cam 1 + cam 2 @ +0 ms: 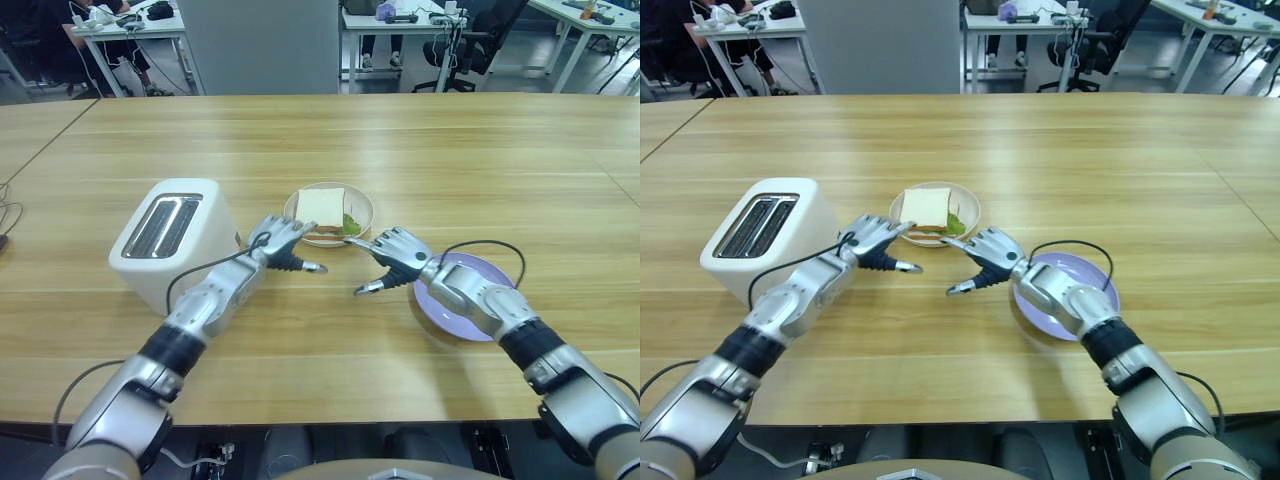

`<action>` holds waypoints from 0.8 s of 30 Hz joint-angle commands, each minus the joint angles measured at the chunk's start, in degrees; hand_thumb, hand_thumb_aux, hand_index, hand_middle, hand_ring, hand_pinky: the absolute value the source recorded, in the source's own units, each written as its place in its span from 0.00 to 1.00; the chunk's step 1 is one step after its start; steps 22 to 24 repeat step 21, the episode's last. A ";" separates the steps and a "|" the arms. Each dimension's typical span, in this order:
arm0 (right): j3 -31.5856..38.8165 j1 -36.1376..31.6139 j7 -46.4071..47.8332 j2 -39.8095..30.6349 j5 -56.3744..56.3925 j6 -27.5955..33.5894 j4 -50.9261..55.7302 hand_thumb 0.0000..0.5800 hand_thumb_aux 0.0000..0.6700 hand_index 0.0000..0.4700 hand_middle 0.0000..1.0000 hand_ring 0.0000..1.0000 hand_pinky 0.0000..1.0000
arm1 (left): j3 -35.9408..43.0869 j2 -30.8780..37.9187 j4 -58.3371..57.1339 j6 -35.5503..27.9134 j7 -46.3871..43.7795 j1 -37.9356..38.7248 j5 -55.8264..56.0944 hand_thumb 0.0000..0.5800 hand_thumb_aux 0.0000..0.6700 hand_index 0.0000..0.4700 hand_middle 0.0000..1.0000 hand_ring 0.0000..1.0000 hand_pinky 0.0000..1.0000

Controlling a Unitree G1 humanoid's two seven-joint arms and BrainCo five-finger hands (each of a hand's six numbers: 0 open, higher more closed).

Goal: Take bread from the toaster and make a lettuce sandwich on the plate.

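My left hand (280, 243) lies low over the surface (400, 140) with its fingers spread and nothing in them, and its fingertips (298, 231) are at the near left rim of the cream plate (366, 205). I cannot tell whether they touch the rim or stop just short. My right hand (398, 258) is open and empty too. Its fingers point up and to my left at the plate's near right edge, just beside it, and its thumb hangs down toward me.

The sandwich (322, 210) sits on that plate, straight ahead and between my two hands. It is forward and to the right of the left hand, and forward and to the left of the right one. The left hand looks slightly nearer. The top slice is roughly square, so it has no real long axis, and one flat edge faces me. Lettuce (351, 224) sticks out at its right corner, on the right hand's side.

Farther out, the toaster (175, 240) stands to the left of my left forearm, and no bread rises from its slots. A purple plate (490, 272) lies under my right forearm.

I judge the sandwich is built. Any last nudge would go forward and inward from either side, and otherwise both hands would draw straight back toward me.
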State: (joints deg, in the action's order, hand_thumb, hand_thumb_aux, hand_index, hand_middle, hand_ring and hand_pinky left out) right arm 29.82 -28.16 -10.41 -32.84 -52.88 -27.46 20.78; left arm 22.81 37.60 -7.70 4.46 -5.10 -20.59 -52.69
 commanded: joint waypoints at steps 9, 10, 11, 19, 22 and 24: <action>-20.35 23.59 13.86 4.54 35.03 12.28 -38.08 0.00 0.00 0.00 0.00 0.00 0.00 | -21.01 -19.81 46.68 -12.64 -2.79 21.52 27.22 0.00 0.00 0.00 0.00 0.00 0.00; -21.62 25.52 12.58 6.57 35.64 13.27 -40.83 0.00 0.00 0.00 0.00 0.00 0.00 | -20.30 -21.51 48.98 -12.34 -1.89 22.73 26.64 0.00 0.00 0.00 0.00 0.00 0.00; -22.62 27.10 11.61 8.59 35.86 14.12 -43.03 0.00 0.00 0.00 0.00 0.00 0.00 | -19.60 -23.21 50.88 -12.17 -0.97 24.22 25.68 0.00 0.00 0.00 0.00 0.00 0.00; -22.85 32.21 10.79 19.00 40.47 13.66 -45.14 0.00 0.00 0.00 0.00 0.00 0.00 | -16.21 -29.91 50.25 -1.31 5.14 33.27 27.62 0.00 0.00 0.00 0.00 0.00 0.00; -22.37 33.14 12.91 20.12 44.06 14.84 -45.57 0.00 0.00 0.00 0.00 0.00 0.00 | -16.55 -29.95 49.31 1.42 5.52 34.47 29.48 0.00 0.00 0.00 0.00 0.00 0.00; -22.37 33.14 12.91 20.12 44.06 14.84 -45.57 0.00 0.00 0.00 0.00 0.00 0.00 | -16.55 -29.95 49.31 1.42 5.52 34.47 29.48 0.00 0.00 0.00 0.00 0.00 0.00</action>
